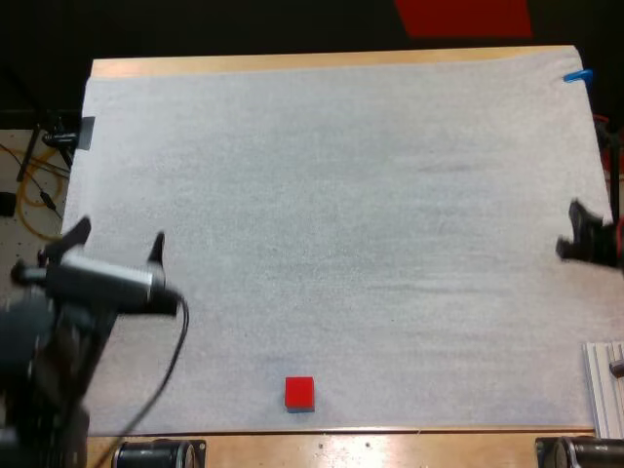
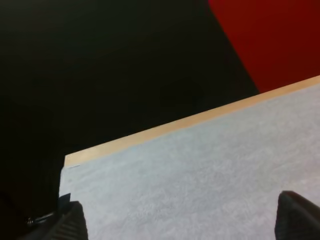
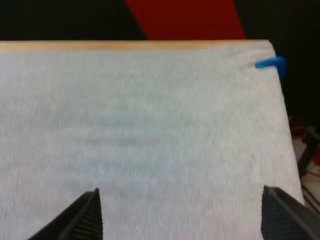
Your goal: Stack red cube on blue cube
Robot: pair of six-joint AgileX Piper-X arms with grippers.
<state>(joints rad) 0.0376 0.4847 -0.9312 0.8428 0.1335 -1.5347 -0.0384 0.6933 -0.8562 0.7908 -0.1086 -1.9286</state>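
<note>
Handling should be easy: the red cube (image 1: pixel 299 392) looks small, rigid and light, with flat, smooth faces and crisp edges, so a pinch on two opposite side faces, squarely and near mid-height, would suit it. It sits at the lower centre of the high view, near the mat's (image 1: pixel 341 195) front edge. A bluish sliver (image 1: pixel 299 408) lines its lower edge; whether that is another cube underneath, I cannot tell. The mat is white, matte and faintly grainy, laid over a pale wooden table (image 1: pixel 292 62). The left gripper (image 1: pixel 117 242) (image 2: pixel 182 225) hangs at middle left, fingers spread and empty. The right gripper (image 1: pixel 573 232) (image 3: pixel 185 220) is moving at the right edge, likewise spread over bare mat.
</note>
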